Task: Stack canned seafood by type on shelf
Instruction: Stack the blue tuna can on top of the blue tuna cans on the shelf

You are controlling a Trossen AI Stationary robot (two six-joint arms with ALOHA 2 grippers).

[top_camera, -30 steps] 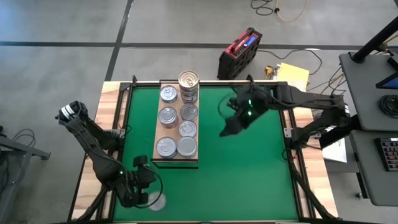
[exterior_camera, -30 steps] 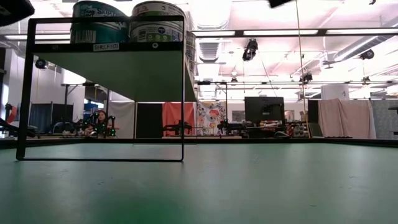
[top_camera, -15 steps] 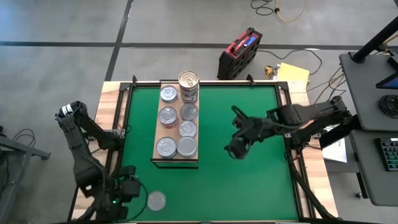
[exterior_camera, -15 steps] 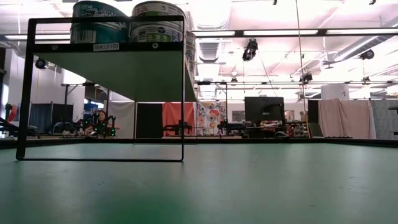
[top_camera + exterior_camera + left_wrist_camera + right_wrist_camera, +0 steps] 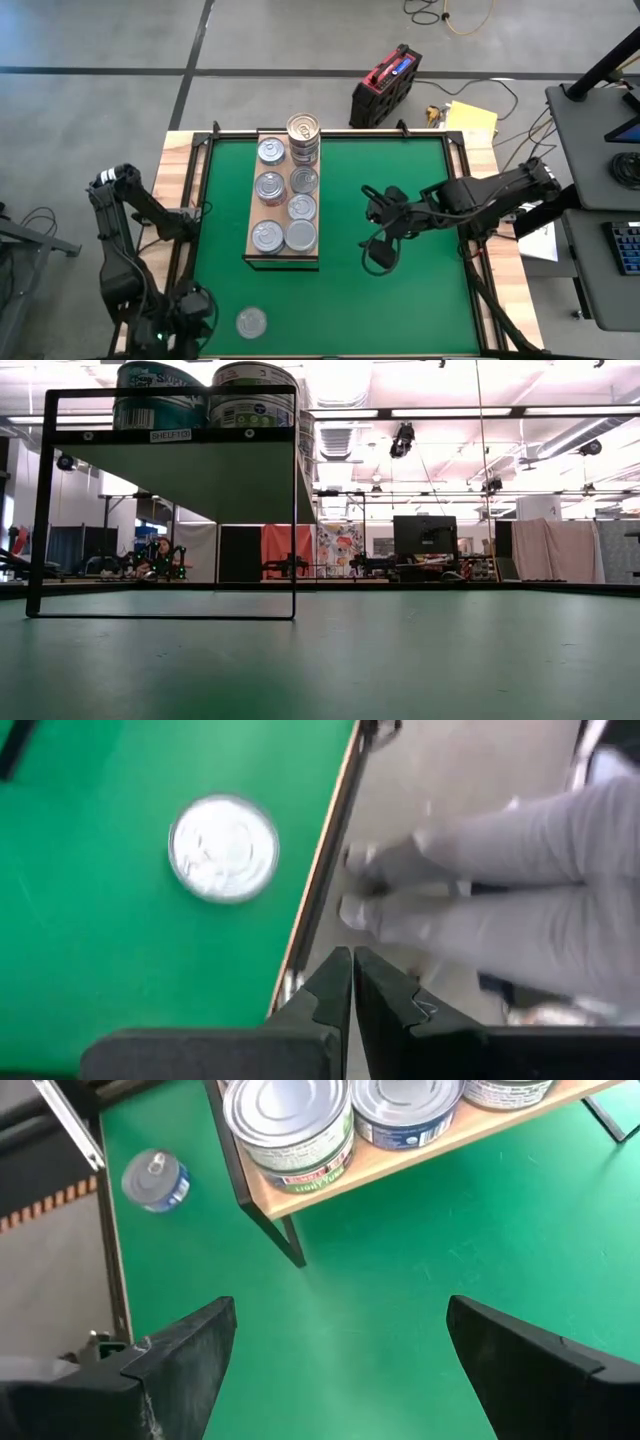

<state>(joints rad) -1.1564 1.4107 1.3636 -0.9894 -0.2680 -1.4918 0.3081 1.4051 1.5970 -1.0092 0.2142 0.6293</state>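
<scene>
left tool (image 5: 350,982) clenched empty at tabletop (image 5: 400,300) corner, loose can (image 5: 250,322) beside it; right tool (image 5: 380,255) released, right of shelf (image 5: 283,262)

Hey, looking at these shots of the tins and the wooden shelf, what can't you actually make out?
- High view: the side labels of the round silver-lidded tins on the light wooden shelf board; only lids show from above.
- Low view: the tins are cut off by the top edge.
- High view: the shut left gripper is too dark and small to read.
- Left wrist view: the lone silver tin on the green mat is blurred.
- Right wrist view: the shelf's far end is cut off.
</scene>
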